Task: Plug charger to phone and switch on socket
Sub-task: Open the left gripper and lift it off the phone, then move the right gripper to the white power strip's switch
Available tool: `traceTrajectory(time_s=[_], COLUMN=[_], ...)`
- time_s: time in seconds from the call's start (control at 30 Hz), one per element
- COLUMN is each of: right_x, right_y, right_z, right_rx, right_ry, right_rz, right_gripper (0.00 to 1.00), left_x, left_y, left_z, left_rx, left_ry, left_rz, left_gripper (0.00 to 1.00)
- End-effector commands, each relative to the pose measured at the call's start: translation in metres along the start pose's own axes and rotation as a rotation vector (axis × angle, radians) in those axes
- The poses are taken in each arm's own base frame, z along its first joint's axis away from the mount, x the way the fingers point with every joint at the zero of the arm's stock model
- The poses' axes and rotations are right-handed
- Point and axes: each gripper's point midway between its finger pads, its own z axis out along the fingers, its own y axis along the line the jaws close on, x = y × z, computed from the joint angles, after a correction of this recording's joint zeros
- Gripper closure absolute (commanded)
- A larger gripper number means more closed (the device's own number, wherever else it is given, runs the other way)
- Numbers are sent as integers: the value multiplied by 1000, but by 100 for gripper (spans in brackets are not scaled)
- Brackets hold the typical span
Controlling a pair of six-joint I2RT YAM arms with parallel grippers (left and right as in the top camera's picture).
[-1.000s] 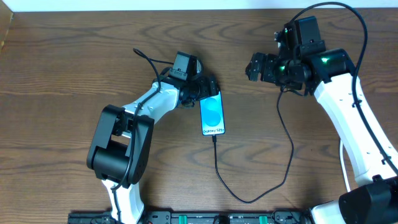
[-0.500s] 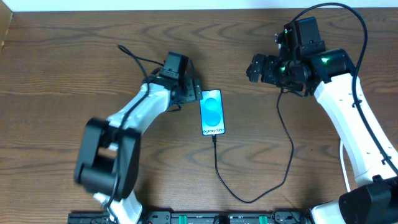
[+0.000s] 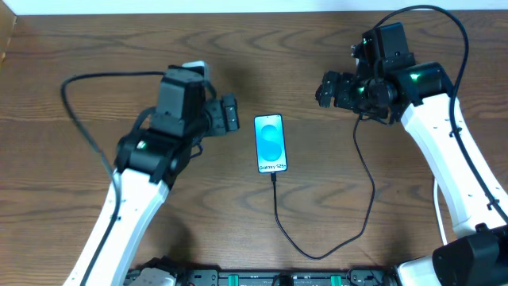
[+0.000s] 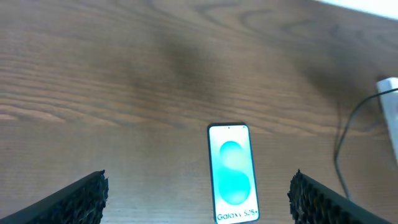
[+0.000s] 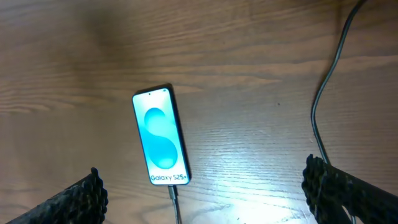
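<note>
The phone (image 3: 271, 144) lies flat in the middle of the table, its blue screen lit. It also shows in the left wrist view (image 4: 232, 173) and the right wrist view (image 5: 160, 137). The charger (image 3: 362, 171) is a thin black cable. Its tip sits in the phone's bottom edge (image 5: 172, 190); it loops toward the front and runs up under my right arm. A white blurred block at the right edge of the left wrist view (image 4: 389, 94) looks like the socket; the overhead view hides it. My left gripper (image 3: 231, 114) (image 4: 200, 200) is open, raised left of the phone. My right gripper (image 3: 326, 87) (image 5: 208, 198) is open and empty, up right of the phone.
The table is dark brown wood; its far edge (image 3: 238, 11) meets a white wall. The left arm's own black cable (image 3: 79, 119) arcs over the left side. A black rail (image 3: 262, 278) runs along the front edge.
My left arm has drawn back from the phone's upper left corner, moving left and up, open and empty. The phone, the charger and my right arm have not moved.
</note>
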Motion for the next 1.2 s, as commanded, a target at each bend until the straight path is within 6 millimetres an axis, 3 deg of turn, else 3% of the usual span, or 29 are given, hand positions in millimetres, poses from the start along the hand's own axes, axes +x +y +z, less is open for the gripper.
traceTrajectory(time_s=[0.0,0.13,0.3,0.57,0.77,0.9,1.17], right_x=[-2,-5,-23,-40,-46,-51,-55], right_y=[6,1,-28,-139,-192,-219,-251], right_z=[-7,-12,-30,-65,-80,-76,-34], right_rx=[-30,-93,-232,-164,-95,-27,11], right_ry=[-11,8,-3,-84,-150,-165,-97], right_rz=[-50,-71,-54,60,21,-18,-2], right_gripper=[1,1,1,1,1,1,1], left_x=[-5,-6,-5,-5,-5,-5,-6], left_y=[1,1,1,1,1,1,1], left_z=[-15,-18,-17,-17,-17,-17,-17], left_rx=[-3,-1,-2,-2,-2,-2,-2], left_ry=[-38,-45,-41,-41,-41,-41,-41], left_rz=[20,20,20,20,20,20,20], left_gripper=[7,7,7,7,7,7,7])
